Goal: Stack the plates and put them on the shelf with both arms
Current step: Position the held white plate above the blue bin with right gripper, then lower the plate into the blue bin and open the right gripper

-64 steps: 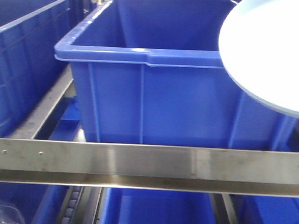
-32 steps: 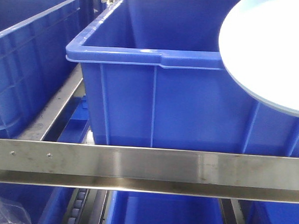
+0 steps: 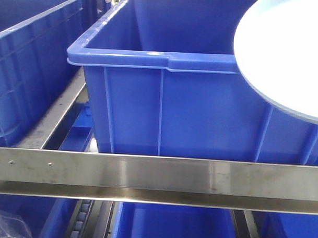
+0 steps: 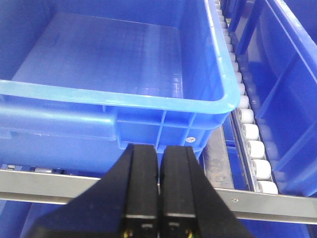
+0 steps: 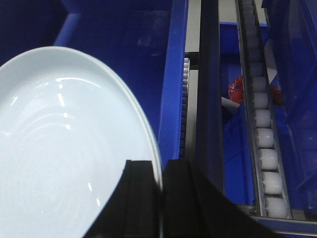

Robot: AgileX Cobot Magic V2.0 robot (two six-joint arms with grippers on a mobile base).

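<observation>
A large pale blue-white plate [image 3: 286,55] hangs at the upper right of the front view, over the near rim of a big blue bin [image 3: 164,109]. In the right wrist view the plate [image 5: 64,144] fills the left half, and my right gripper [image 5: 161,166] is shut on its right rim, one finger above and one below. My left gripper [image 4: 159,148] is shut with nothing in it. It hovers just in front of the near wall of a blue bin [image 4: 99,64], above the shelf's metal rail [image 4: 277,206].
A steel shelf rail [image 3: 157,176] runs across the front view, with more blue bins to the left [image 3: 30,67] and below [image 3: 171,224]. White conveyor rollers [image 4: 252,134] line the bin's right side. A red object [image 5: 237,89] lies low beside the rollers [image 5: 265,144].
The bins and rail have shifted a little to the right in the front view, then slightly back. The plate keeps almost the same place at the upper right.
</observation>
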